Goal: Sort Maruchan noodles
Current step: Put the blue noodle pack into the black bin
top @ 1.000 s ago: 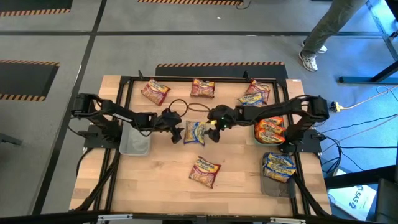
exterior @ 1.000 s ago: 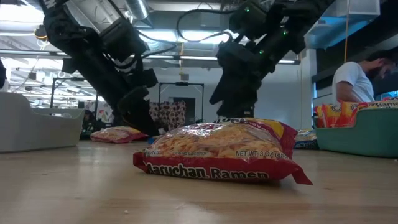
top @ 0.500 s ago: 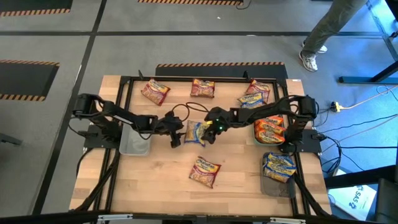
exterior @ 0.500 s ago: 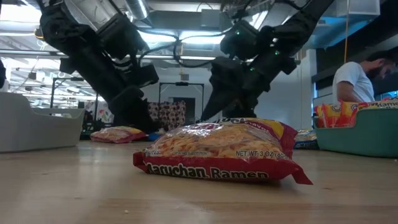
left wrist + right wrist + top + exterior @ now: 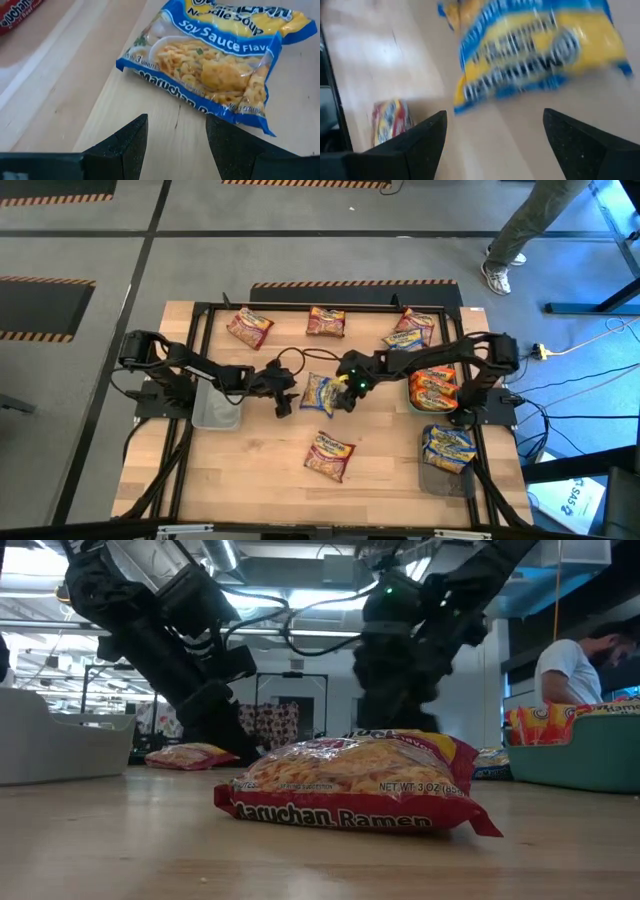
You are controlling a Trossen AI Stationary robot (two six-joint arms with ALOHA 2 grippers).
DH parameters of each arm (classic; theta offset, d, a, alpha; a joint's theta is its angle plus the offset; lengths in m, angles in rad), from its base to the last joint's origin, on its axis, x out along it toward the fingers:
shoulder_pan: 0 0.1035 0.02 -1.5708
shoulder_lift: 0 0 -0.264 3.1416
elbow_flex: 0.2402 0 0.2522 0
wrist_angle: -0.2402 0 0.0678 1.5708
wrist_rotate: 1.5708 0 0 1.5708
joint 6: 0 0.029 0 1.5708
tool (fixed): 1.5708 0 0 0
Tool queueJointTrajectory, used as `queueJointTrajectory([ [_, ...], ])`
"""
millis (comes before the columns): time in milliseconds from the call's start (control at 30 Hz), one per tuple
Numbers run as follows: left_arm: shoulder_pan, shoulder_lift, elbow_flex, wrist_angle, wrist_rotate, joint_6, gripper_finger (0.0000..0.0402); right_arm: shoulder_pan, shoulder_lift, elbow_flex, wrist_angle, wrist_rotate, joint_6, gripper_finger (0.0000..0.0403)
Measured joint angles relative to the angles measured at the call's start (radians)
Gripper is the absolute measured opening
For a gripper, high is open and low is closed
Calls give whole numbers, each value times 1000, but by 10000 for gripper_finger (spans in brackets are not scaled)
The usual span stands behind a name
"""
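A blue-and-yellow noodle packet (image 5: 319, 393) lies flat on the wooden table's middle, between my two grippers. My left gripper (image 5: 284, 399) stands open just to its left. In the left wrist view the packet (image 5: 215, 65) lies just beyond the open fingers (image 5: 176, 120), untouched. My right gripper (image 5: 346, 394) hangs open at the packet's right side. The right wrist view shows the packet (image 5: 535, 45) ahead of its spread fingers (image 5: 495, 117), blurred. A maroon-and-yellow packet (image 5: 355, 785) lies nearer the front edge.
Loose packets lie along the far edge (image 5: 248, 327), (image 5: 326, 322), (image 5: 410, 332). A teal tray (image 5: 413, 402) with orange-red packets and a grey tray (image 5: 432, 476) with blue-and-yellow packets stand at the right. A clear tray (image 5: 217, 410) stands at the left. A person stands beyond the table's far right corner.
My right gripper has sunk toward the blue-and-yellow packet and rolled about its wrist, its arm standing steeper in the low view. It stays open. My left gripper has kept its place beside the packet.
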Motion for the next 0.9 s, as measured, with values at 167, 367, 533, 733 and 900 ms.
queueJointTrajectory([
  [167, 0, 0, 0, 20, 12, 0, 195, -11, -53, -20, -28, 33, 7, 317],
  [367, 1, 0, 0, 65, 14, 5, 195, -8, -31, -206, 370, 1, 182, 317],
  [533, 1, 0, 0, 132, 16, 30, 195, -7, -32, -295, 520, 84, 269, 317],
  [733, 8, 10, 0, 133, 15, 78, 195, -7, 16, -297, 576, 149, 301, 317],
  [900, 19, 71, 1, 156, 12, 79, 195, 3, 50, -295, 626, 158, 368, 317],
])
